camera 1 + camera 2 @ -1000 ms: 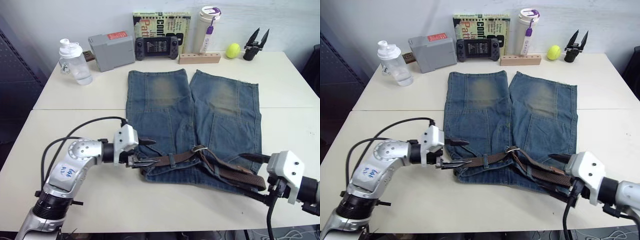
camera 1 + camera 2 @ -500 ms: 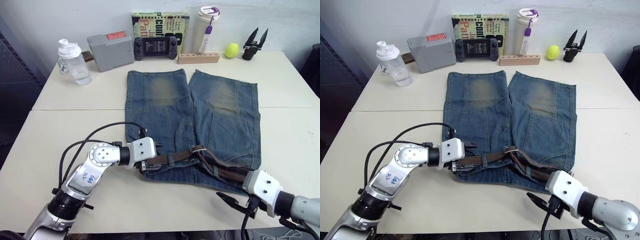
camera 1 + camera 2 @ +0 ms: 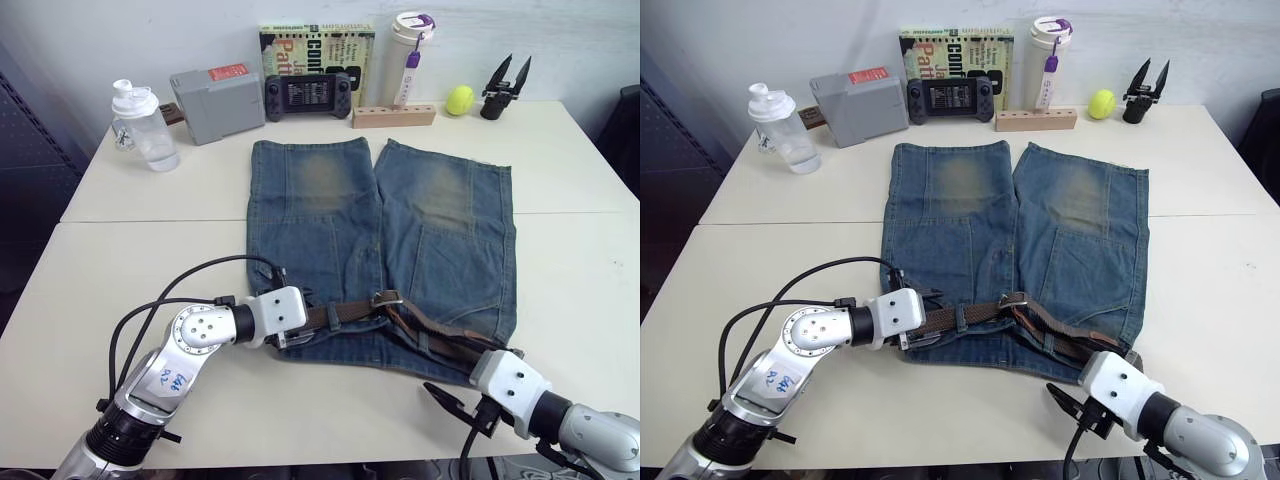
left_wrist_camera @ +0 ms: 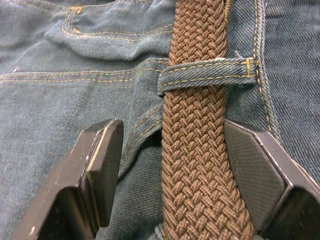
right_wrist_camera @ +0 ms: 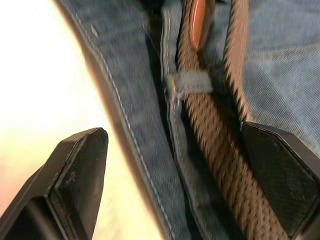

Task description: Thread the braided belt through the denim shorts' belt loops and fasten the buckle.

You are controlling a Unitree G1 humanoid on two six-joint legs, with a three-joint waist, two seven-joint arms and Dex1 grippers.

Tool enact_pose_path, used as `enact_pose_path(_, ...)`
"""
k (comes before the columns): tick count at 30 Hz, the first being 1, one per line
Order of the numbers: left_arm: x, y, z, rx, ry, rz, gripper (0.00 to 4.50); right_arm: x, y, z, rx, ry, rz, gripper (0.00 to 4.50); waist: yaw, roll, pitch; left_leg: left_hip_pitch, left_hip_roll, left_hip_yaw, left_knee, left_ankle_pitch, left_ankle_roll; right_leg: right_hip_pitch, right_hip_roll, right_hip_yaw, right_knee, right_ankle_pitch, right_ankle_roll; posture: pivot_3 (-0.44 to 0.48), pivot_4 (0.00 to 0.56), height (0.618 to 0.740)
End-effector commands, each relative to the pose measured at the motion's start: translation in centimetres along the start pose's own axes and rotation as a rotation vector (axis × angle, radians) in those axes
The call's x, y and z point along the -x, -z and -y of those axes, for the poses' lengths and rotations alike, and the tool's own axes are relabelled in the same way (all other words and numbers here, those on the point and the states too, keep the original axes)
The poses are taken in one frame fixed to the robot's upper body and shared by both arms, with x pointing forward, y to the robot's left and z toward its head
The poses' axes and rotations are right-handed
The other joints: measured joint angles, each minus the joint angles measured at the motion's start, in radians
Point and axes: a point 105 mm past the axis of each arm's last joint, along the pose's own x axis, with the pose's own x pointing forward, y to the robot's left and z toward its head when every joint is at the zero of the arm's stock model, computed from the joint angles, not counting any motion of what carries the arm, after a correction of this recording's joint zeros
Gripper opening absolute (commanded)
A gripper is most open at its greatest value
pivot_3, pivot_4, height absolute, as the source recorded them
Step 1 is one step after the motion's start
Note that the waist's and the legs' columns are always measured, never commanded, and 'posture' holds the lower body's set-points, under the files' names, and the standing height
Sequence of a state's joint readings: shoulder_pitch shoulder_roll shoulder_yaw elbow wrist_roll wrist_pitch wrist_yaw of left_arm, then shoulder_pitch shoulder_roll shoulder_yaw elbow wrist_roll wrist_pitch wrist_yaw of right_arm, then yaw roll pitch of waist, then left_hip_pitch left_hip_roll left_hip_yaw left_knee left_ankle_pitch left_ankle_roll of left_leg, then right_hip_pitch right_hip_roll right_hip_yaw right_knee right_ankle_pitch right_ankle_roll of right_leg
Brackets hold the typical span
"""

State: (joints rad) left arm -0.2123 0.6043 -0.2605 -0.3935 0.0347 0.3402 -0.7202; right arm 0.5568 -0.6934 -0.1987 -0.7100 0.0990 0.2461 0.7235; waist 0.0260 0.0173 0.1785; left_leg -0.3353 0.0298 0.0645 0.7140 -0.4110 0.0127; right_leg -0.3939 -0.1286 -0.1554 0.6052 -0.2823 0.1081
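Faded blue denim shorts (image 3: 400,230) lie flat on the pale bench (image 3: 140,260), long brown braided belt (image 3: 350,313) across the waistband, under two small denim belt loops (image 4: 207,75). Left claw (image 4: 170,170) is wide around the belt; right claw (image 5: 175,175) is wide too. I'd pinch low, then feed slowly toward the square silver buckle (image 3: 386,299).

woven brown belt (image 4: 195,150), faded denim shorts (image 3: 440,220)

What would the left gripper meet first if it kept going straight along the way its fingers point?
Most likely the braided belt: it runs between the open fingers of the left gripper, and just ahead a belt loop crosses over it on the denim shorts. How close the fingers are to the fabric is hard to judge.
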Motion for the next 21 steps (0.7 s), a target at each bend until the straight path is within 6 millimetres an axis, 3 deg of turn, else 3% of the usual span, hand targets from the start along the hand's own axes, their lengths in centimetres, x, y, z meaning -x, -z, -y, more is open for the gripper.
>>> enact_pose_path(1, 1.0, -0.4, -0.2, 0.009, -0.01, 0.019, 3.46, -0.3, 0.5, -0.1, -0.089, 0.023, -0.02, 4.5, 0.0, 0.0, 0.0, 0.0, 0.0, 0.0, 0.0, 0.0, 0.0, 0.0, 0.0, 0.0, 0.0, 0.0, 0.0, 0.0, 0.15, 0.731)
enact_pose_path(6, 1.4, -0.4, 0.2, 0.045, 0.02, 0.035, 3.46, -1.2, 0.5, -0.3, -0.249, 0.04, -0.016, 4.5, -0.001, 0.0, 0.0, 0.0, 0.001, 0.0, 0.0, 0.0, 0.0, 0.0, 0.0, 0.0, 0.001, 0.0, -0.001, 0.0, 0.15, 0.731)
enact_pose_path(9, 2.5, -0.8, -0.3, 0.106, 0.012, 0.066, 3.46, -1.5, -0.2, -0.4, -0.274, 0.023, 0.002, 4.5, -0.001, 0.0, 0.0, 0.0, 0.001, -0.001, 0.0, 0.0, 0.0, 0.0, -0.001, 0.0, 0.001, 0.0, -0.001, 0.0, 0.15, 0.731)
enact_pose_path(13, 3.6, 0.2, -1.2, 0.103, -0.013, 0.021, 3.46, -1.6, -0.6, -1.0, -0.302, -0.048, -0.004, 4.5, -0.001, 0.0, 0.0, 0.0, 0.001, -0.001, 0.0, 0.0, 0.0, -0.001, -0.001, -0.001, 0.001, 0.0, -0.001, 0.0, 0.15, 0.731)
enact_pose_path(21, 4.4, 0.2, -1.6, 0.12, -0.041, 0.032, 3.46, 0.1, -2.9, 0.1, -0.194, -0.11, 0.084, 4.5, 0.0, 0.0, 0.0, 0.0, 0.0, -0.001, 0.0, 0.0, 0.0, 0.0, -0.001, 0.0, 0.001, 0.0, -0.001, 0.0, 0.15, 0.731)
